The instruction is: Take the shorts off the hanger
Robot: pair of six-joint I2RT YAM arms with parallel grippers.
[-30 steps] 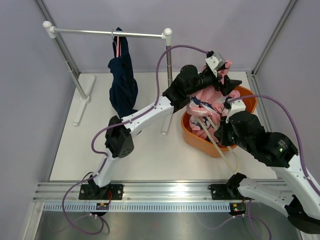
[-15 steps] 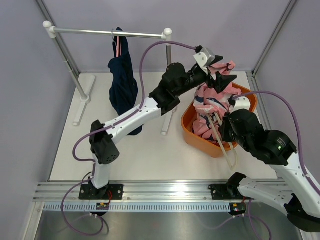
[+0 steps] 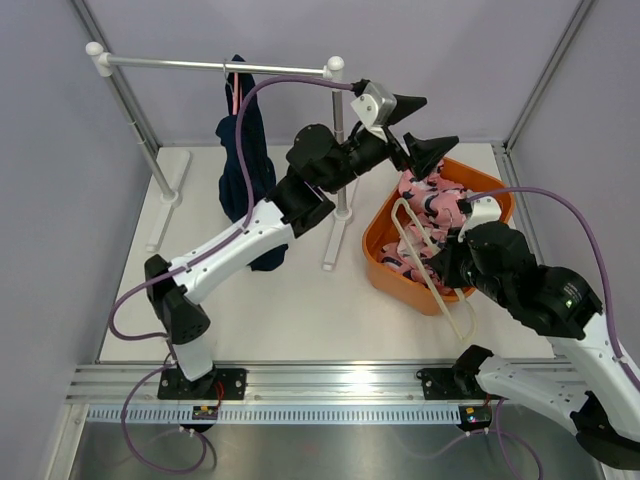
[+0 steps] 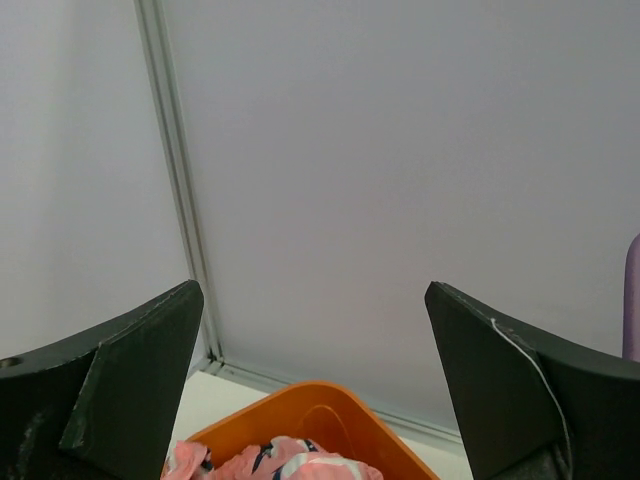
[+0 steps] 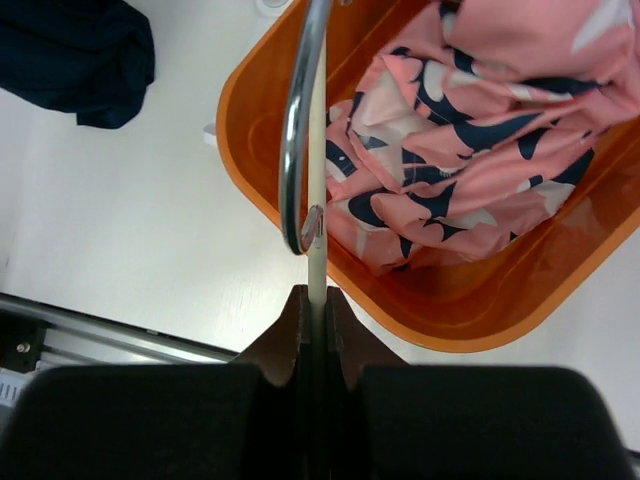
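The pink shorts [image 3: 437, 196] with navy and white blotches lie crumpled in the orange basket [image 3: 385, 270], free of the hanger. In the right wrist view these pink shorts [image 5: 470, 120] fill the basket [image 5: 250, 190]. My right gripper [image 3: 445, 268] [image 5: 315, 300] is shut on the cream hanger [image 3: 428, 272] [image 5: 316, 215], whose metal hook [image 5: 294, 130] reaches over the basket's rim. My left gripper [image 3: 416, 125] [image 4: 310, 385] hangs open and empty above the basket's far side. The navy shorts [image 3: 245, 165] hang from a pink hanger on the rail.
A clothes rack with a metal rail [image 3: 215, 67] and metal posts [image 3: 337, 130] stands at the back left, its feet on the white table. The navy shorts' lower end [image 5: 80, 50] hangs left of the basket. Grey walls enclose the table.
The pink shorts have dropped into the basket, and my left gripper has pulled up and to the left. The hanger in my right gripper is now bare.
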